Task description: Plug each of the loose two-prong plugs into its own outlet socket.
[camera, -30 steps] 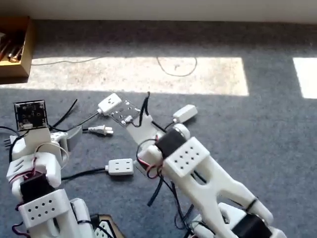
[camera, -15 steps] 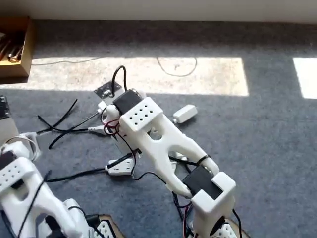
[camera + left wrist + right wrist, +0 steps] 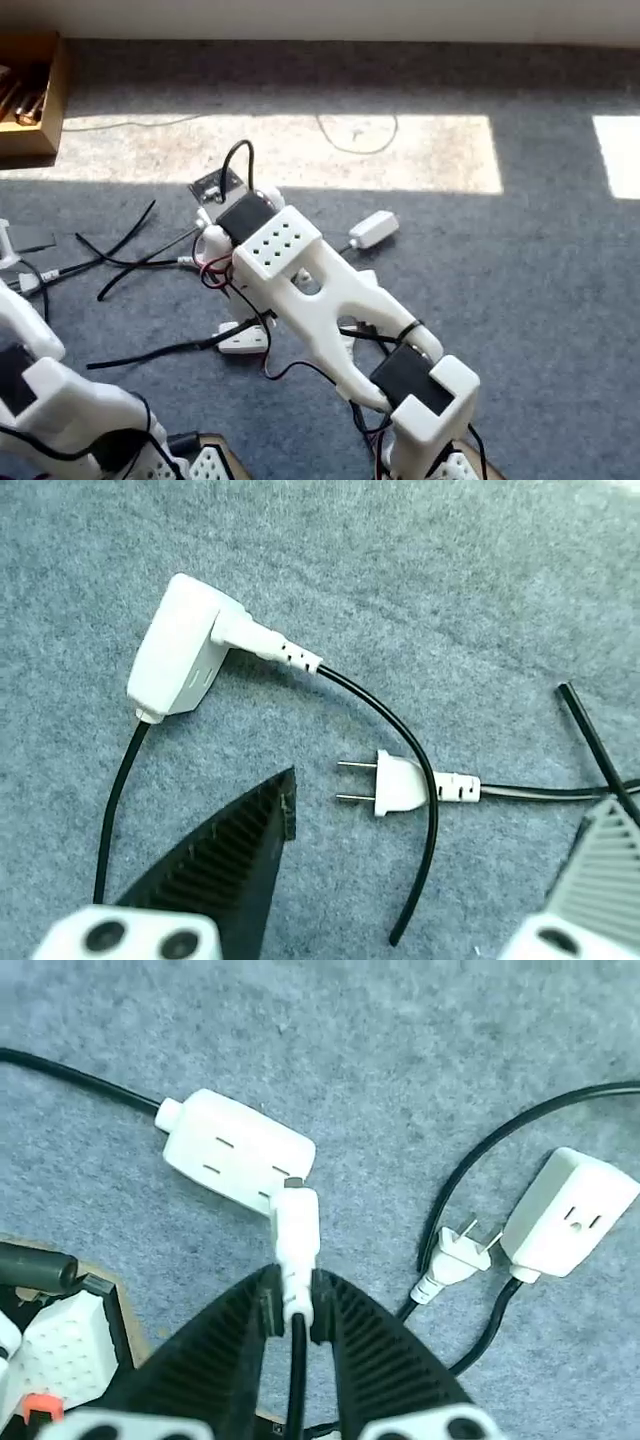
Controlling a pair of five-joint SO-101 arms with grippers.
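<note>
1. The right claw [image 3: 297, 1285] sits at the bottom middle of its wrist view. It is clenched on the back end of a white plug [image 3: 297, 1225].
2. Just past the claw, the front of the white plug is held above the end of a long socket block [image 3: 235, 1150] in the middle left of the frame. The prongs are not in the holes yet.
3. The step in hand looks like pushing this plug into its socket. The next move likely needs a straight push along the plug, kept in line with the holes. Nothing holds the block down, so it may slide on the grey carpet [image 3: 400, 1040].
4. Farther off, at the right of the same frame, a loose plug [image 3: 455, 1255] lies just beside a square socket block [image 3: 570, 1210]. Its prongs show, so it is not plugged in yet.
5. The left claw [image 3: 445, 795] is at the bottom of its own wrist view. It is released and holds nothing.
6. A two-prong plug [image 3: 400, 785] lies on the carpet in the middle of that frame, in the gap between the spread fingers, with its prongs pointing to the frame's left. This is not the same plug as in point 4.
7. Farthest, in the upper left of that frame, lies a white block [image 3: 180, 645] with a black cord.
</note>
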